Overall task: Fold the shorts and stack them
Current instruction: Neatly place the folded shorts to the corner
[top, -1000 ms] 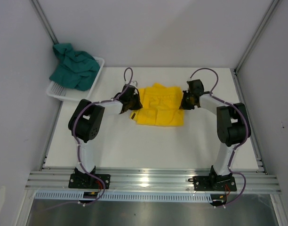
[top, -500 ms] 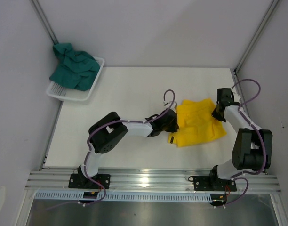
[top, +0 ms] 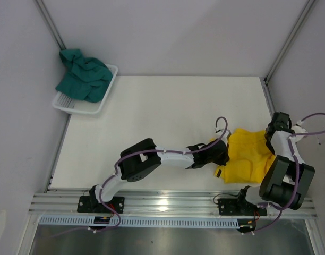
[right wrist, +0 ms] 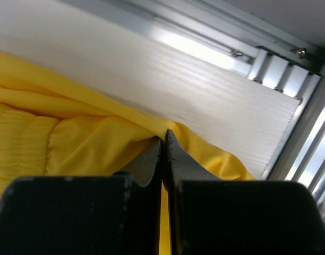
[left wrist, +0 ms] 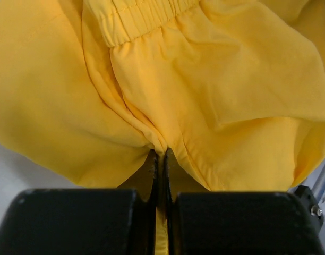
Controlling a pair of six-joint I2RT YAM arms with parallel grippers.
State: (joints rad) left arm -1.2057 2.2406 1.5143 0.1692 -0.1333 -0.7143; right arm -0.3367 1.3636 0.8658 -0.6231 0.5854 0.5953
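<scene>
The yellow shorts [top: 247, 156] lie folded at the table's near right corner. My left gripper [top: 220, 155] is stretched far right and shut on their left edge; in the left wrist view the fabric [left wrist: 205, 95] is pinched between the jaws, my left gripper [left wrist: 160, 153] at its lower middle. My right gripper [top: 271, 136] is shut on their right edge; the right wrist view shows my right gripper [right wrist: 163, 137] pinching yellow fabric [right wrist: 88, 143] next to the table edge. The teal-green shorts [top: 84, 74] lie bunched in the basket at the far left.
The white mesh basket [top: 72, 105] sits at the table's far left corner. Aluminium rails [top: 168, 202] run along the near edge, and a rail [right wrist: 290, 79] lies close to my right gripper. Grey walls stand on three sides.
Both grippers have dragged the yellow shorts from the table's middle rear to the near right corner. The left arm has stretched out to the right. The teal-green shorts have not moved.
</scene>
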